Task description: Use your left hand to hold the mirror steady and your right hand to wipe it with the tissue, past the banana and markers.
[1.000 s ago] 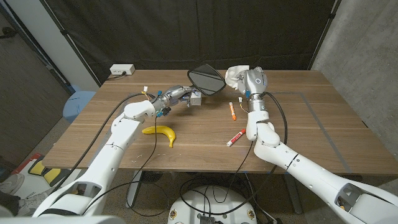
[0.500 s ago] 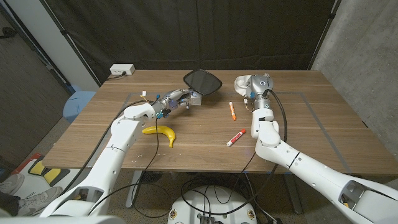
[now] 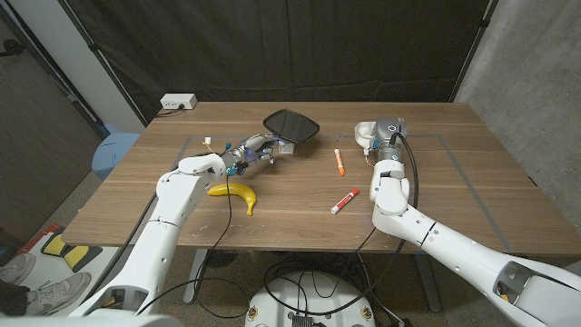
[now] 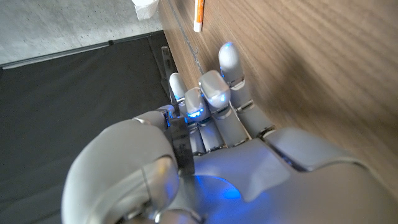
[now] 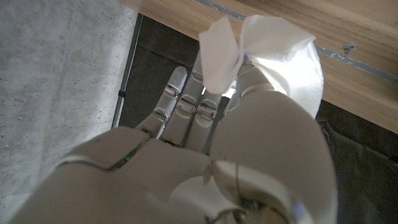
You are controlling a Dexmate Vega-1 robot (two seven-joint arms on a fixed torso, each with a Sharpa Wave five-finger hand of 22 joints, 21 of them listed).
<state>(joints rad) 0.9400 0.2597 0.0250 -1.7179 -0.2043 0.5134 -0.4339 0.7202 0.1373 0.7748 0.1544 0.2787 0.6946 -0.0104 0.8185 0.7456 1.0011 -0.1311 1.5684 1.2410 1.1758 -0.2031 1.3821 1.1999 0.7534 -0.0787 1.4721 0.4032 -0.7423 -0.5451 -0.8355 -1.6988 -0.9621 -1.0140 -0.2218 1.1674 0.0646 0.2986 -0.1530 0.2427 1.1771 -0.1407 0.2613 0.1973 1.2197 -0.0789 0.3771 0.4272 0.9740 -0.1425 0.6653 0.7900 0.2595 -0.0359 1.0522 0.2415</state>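
Both my hands are busy: my left hand (image 3: 257,148) grips the base of the dark mirror (image 3: 290,125) at table centre's 12 o'clock. At the mirror's 3 o'clock, my right hand (image 3: 374,133) pinches the white tissue (image 5: 264,53), with two markers (image 3: 338,162) nearer and the banana (image 3: 234,193) at 7 o'clock.

Brown wood-grain table (image 3: 454,182), black-faced mirror (image 3: 291,124), yellow banana (image 3: 234,193), 1 orange marker (image 3: 338,162), 1 red marker (image 3: 344,201) with red cap, white tissue (image 5: 273,56), pale grey hands with blue lights, black backdrop curtain (image 3: 272,45)
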